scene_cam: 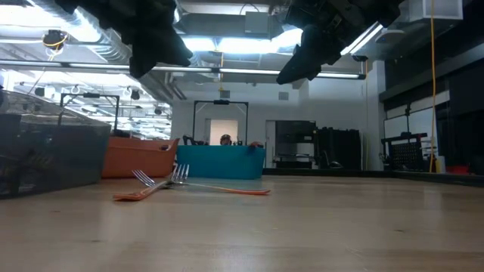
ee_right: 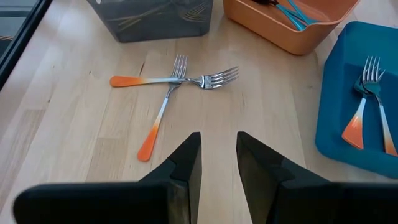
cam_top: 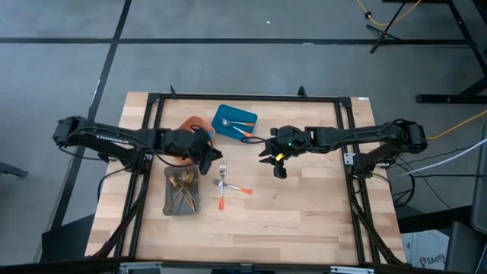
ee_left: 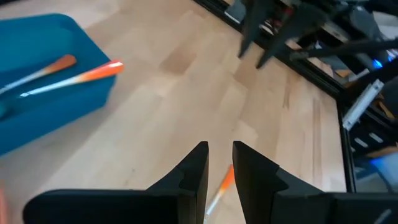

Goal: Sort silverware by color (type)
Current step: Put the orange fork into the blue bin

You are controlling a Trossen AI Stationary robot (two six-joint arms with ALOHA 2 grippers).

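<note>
Two orange-handled forks (ee_right: 176,81) lie crossed on the wooden table (cam_top: 304,205), between my two grippers. My left gripper (cam_top: 206,160) hangs open above the table next to the orange tray (cam_top: 194,124), and one fork's handle (ee_left: 222,185) shows far below its fingers. My right gripper (ee_right: 217,155) hangs open above the table near the blue tray (cam_top: 234,122), pointing toward the forks. The blue tray holds orange-handled silverware (ee_right: 360,118). The orange tray holds blue-handled pieces (ee_right: 295,14). Gold pieces (cam_top: 181,190) lie in the grey tray (cam_top: 169,199).
The three trays stand at the table's left and far middle. A black frame (cam_top: 251,97) runs around the table's edges. Bare wood (cam_top: 304,205) lies to the right of and nearer than the forks. A person (scene_cam: 225,140) shows far behind the table in the low view.
</note>
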